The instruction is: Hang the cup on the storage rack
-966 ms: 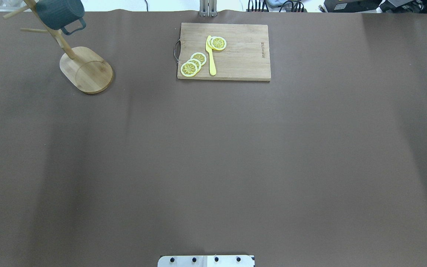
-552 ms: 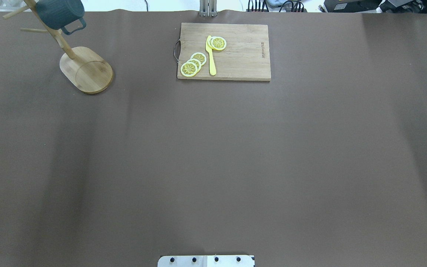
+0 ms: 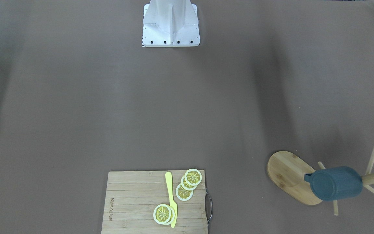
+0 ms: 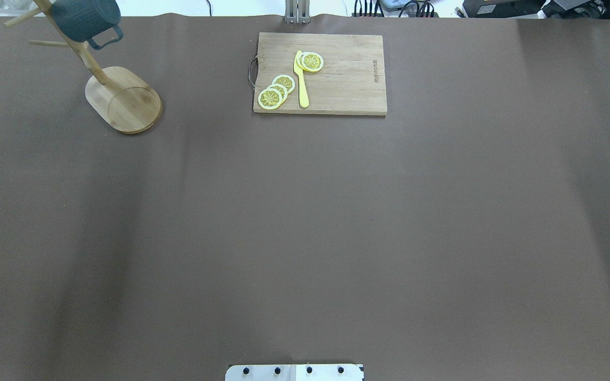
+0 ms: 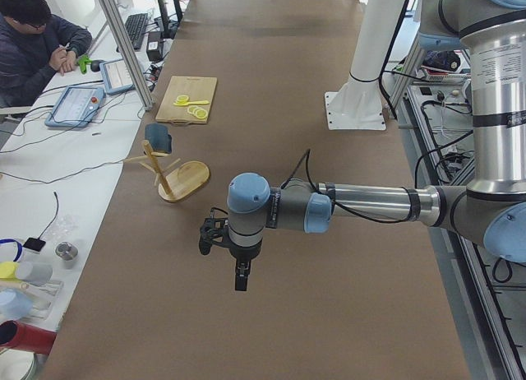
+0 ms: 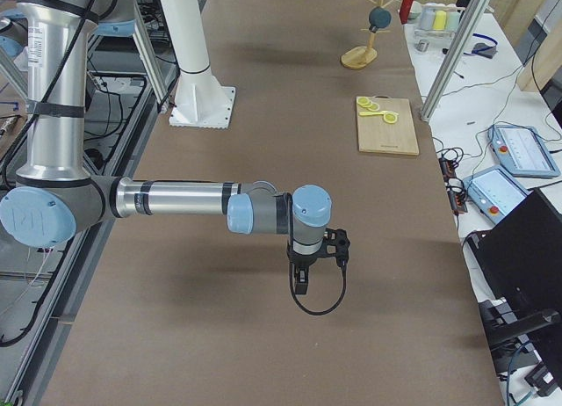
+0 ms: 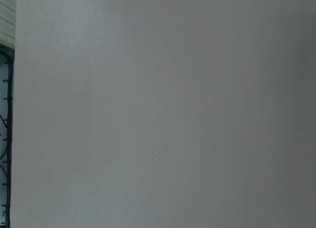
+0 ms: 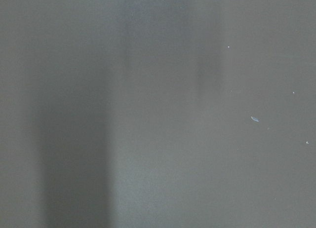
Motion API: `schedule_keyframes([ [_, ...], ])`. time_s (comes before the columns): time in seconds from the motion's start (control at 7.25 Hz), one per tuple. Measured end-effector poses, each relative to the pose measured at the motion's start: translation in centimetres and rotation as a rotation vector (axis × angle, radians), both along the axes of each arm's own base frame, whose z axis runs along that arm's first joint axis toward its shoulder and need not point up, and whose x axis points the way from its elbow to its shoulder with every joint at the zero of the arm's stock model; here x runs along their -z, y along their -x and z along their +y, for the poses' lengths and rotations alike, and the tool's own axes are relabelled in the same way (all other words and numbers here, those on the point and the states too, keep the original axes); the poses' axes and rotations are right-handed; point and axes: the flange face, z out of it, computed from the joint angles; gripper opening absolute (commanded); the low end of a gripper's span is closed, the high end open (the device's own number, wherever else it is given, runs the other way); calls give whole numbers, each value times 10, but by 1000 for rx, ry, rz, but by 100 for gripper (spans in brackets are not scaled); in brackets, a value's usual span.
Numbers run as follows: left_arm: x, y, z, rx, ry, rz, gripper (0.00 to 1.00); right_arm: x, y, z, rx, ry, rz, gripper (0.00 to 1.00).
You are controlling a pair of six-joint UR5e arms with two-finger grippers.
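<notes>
The dark blue-grey cup (image 4: 83, 18) sits with its body over a peg of the bamboo storage rack (image 4: 124, 99) at the table's far left corner. Both also show in the front view, the cup (image 3: 334, 183) over the rack's oval base (image 3: 287, 172), and in the left side view, cup (image 5: 158, 137) and rack (image 5: 185, 181). No gripper touches them. My left gripper (image 5: 240, 277) shows only in the left side view, above bare table, well short of the rack. My right gripper (image 6: 301, 286) shows only in the right side view, far from the rack (image 6: 358, 57). I cannot tell whether either is open or shut.
A rectangular bamboo cutting board (image 4: 337, 79) with lemon slices (image 4: 276, 91) and a yellow knife (image 4: 301, 79) lies at the far middle of the brown table. The robot's white base (image 3: 170, 22) stands at the near edge. An operator (image 5: 33, 43) sits beyond the table's far side.
</notes>
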Motion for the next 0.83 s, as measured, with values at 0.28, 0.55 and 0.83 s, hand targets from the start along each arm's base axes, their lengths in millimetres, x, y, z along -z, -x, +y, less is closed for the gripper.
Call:
schedule_keyframes([
  [0.28, 7, -4, 0, -7, -11, 30, 99, 1, 1, 0, 0, 0, -10, 100],
  [0.55, 9, -8, 1, -13, -8, 76, 99, 0, 1, 0, 0, 1, -12, 100],
  [0.83, 8, -9, 2, -13, -5, 84, 99, 0, 1, 1, 1, 3, -18, 100],
])
